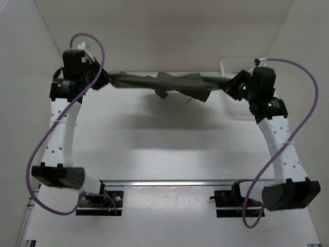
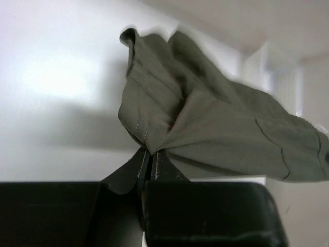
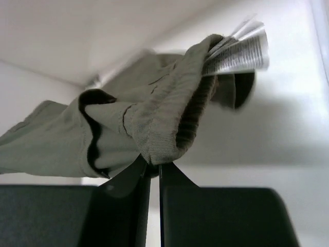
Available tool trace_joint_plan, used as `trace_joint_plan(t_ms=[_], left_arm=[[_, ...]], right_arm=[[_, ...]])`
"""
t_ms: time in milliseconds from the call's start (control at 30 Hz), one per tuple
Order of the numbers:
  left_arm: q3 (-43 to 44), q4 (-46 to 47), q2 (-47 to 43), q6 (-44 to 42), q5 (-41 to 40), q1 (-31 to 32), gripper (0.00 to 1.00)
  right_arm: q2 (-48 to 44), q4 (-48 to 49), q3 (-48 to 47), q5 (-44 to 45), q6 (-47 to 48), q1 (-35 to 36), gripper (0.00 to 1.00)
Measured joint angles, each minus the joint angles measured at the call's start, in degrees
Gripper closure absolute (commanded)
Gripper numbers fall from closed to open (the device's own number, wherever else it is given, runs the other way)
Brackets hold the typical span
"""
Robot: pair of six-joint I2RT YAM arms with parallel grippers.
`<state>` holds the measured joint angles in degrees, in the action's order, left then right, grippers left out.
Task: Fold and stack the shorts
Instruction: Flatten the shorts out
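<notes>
The dark olive-green shorts (image 1: 169, 84) hang stretched in the air between my two grippers, above the far part of the table, sagging a little in the middle. My left gripper (image 1: 106, 78) is shut on the left end of the shorts (image 2: 205, 123); its tips (image 2: 150, 153) pinch a gathered fold. My right gripper (image 1: 230, 85) is shut on the right end, on the ribbed waistband (image 3: 164, 128), its tips (image 3: 153, 163) closed on the hem. A white care label (image 3: 239, 51) sticks out of the waistband.
A white basket (image 1: 235, 69) stands at the far right of the table, partly behind my right wrist. White walls enclose the table on the left, back and right. The arm bases and a metal rail (image 1: 169, 182) lie at the near edge.
</notes>
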<state>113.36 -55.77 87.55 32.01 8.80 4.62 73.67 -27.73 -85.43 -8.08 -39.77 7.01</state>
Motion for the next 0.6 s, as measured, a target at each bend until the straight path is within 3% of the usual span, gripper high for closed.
trace_joint_plan(t_ms=[133,167,200,233,300,333,433,467,600], left_arm=[[-24.3,1.2,-8.9,-0.2,0.2,0.5,0.90],[-30.2,2.4,-9.5,-0.2,0.2,0.8,0.83],[-35.2,2.3,-9.3,-0.2,0.2,1.2,0.48],[-39.3,2.3,-8.3,-0.6,0.2,1.5,0.30],[-43.2,1.7,-4.7,-0.8,-0.1,1.8,0.20],[-43.1,1.4,-2.1,-1.0,-0.5,1.8,0.20],[-39.6,1.8,3.7,-1.7,-1.3,1.7,0.24],[-39.1,2.4,4.0,-1.8,-1.8,1.7,0.33],[-39.8,2.9,-0.5,-1.9,-3.0,1.7,0.48]], right_arm=[[-7.5,-0.5,19.0,0.1,1.0,0.7,1.00],[-8.2,-0.8,23.8,0.3,1.1,1.0,1.00],[-8.5,-0.8,28.5,0.6,1.2,1.3,0.85],[-8.5,-1.3,32.1,0.8,1.2,1.6,0.76],[-7.5,-4.3,37.2,2.0,1.6,1.7,0.67],[-6.6,-6.2,37.3,3.0,1.7,1.7,0.60],[-5.8,-7.3,35.2,5.3,2.6,1.7,0.57],[-6.2,-7.6,34.2,6.0,2.8,1.6,0.50],[-11.9,-8.5,34.2,7.3,2.5,0.8,0.31]])
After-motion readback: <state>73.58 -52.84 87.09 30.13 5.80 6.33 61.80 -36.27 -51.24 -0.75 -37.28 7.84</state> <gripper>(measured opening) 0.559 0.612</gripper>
